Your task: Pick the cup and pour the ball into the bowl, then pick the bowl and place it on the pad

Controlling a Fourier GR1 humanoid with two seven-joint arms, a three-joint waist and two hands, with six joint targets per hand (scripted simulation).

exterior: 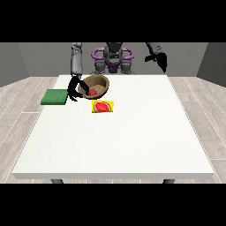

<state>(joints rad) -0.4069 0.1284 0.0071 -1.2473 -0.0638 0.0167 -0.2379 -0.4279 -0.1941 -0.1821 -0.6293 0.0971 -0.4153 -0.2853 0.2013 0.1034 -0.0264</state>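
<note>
The bowl [94,86], brown, sits tilted toward the camera near the far left part of the white surface [132,141], with the red ball [92,92] lying inside it near its lower rim. The hand at the view's left [74,88] is at the bowl's 9 o'clock, its dark fingers [84,85] reaching over the near-left rim and clenched on the bowl's edge; whether the bowl's base still touches the surface cannot be told. The green pad [54,97] lies at the hand's 8 o'clock, near the left edge, apart from the bowl. A yellow cup with a watermelon picture [103,107] lies on its side just beside the bowl at its 5 o'clock. The hand at the view's right [160,59] hangs above the far right edge, at the bowl's 2 o'clock and well apart from everything, holding nothing; its fingers droop, released.
</note>
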